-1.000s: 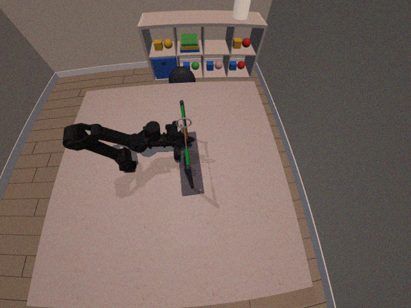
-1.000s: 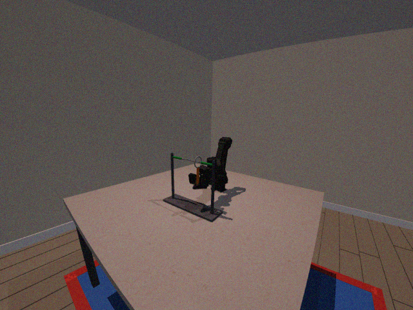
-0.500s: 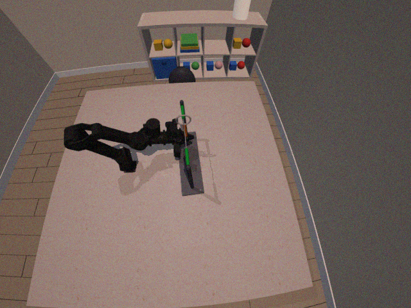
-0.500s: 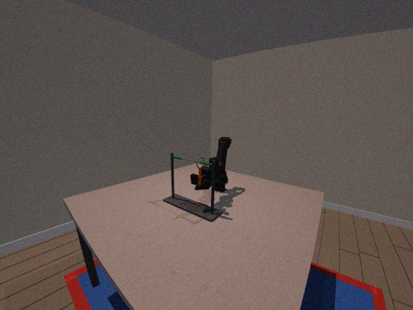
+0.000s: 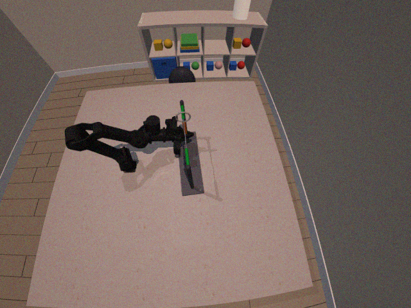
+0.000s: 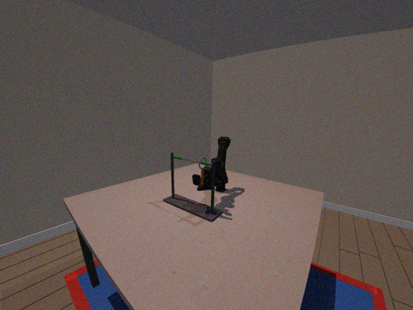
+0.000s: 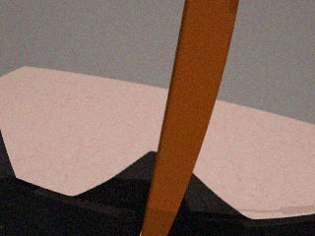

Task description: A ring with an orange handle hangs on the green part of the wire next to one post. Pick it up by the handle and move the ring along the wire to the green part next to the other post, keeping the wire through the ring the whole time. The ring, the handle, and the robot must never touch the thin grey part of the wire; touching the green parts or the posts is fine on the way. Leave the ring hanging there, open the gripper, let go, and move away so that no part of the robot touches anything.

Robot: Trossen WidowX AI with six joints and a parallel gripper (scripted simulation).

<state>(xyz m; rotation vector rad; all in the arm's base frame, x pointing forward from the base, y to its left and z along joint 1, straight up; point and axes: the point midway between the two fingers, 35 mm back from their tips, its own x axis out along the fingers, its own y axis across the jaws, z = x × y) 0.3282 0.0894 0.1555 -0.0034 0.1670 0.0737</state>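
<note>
The ring (image 5: 190, 117) (image 6: 199, 163) is around the wire at the inner end of one green part (image 5: 182, 110) (image 6: 208, 164), the far one in the top view. I cannot tell whether it touches the wire. Its orange handle (image 5: 185, 128) (image 6: 202, 175) (image 7: 189, 98) hangs below, slightly tilted in the wrist view. My gripper (image 5: 187, 134) (image 6: 201, 186) (image 7: 160, 160) is shut on the handle, below the wire. The thin grey part (image 5: 185, 143) (image 6: 190, 161) leads to the other green part (image 5: 187, 156) (image 6: 177, 157), beside the other post (image 5: 189, 175) (image 6: 172, 180).
The dark base plate (image 5: 197, 185) (image 6: 190, 207) carries both posts, and the right post (image 6: 213, 190) in the exterior camera stands close to my arm. The arm (image 5: 112, 132) (image 6: 222, 153) comes from the left side in the top view. A shelf (image 5: 202, 18) stands beyond the table (image 5: 132, 231).
</note>
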